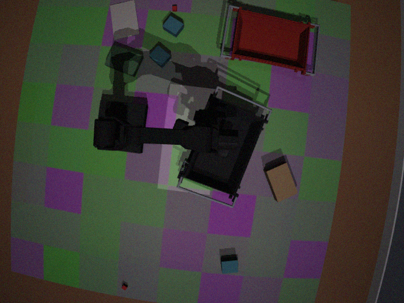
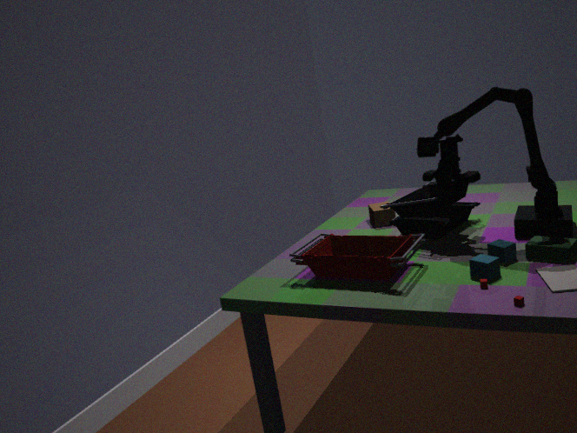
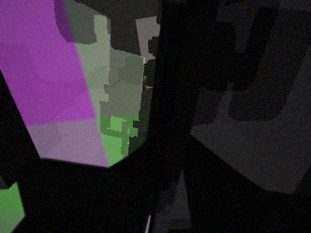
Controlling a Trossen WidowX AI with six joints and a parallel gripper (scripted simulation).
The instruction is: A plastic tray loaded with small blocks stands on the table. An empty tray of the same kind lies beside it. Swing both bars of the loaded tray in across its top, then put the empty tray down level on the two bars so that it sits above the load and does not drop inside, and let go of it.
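Observation:
My gripper (image 2: 450,190) is shut on the long side wall of the upper black tray (image 1: 215,163) (image 3: 262,152). Its fingertips are hidden in the overhead view. This tray is tilted, rising toward the arm's base, and its visible floor shows no blocks. Its wire bars (image 1: 243,98) (image 1: 206,196) stick out past its ends. The lower black tray (image 2: 421,225) stands on the table beneath it, low in the exterior view. The two overlap closely; I cannot tell where they touch. The lower tray's load and how its bars stand are hidden.
A red tray (image 1: 272,34) (image 2: 347,266) with its wire bars out stands at the upper right in the overhead view. A tan block (image 1: 281,181) (image 2: 380,214) is near the black trays. Blue blocks (image 1: 173,24) (image 1: 160,55), a green box (image 2: 551,249) and a white sheet (image 1: 123,17) are nearer the base.

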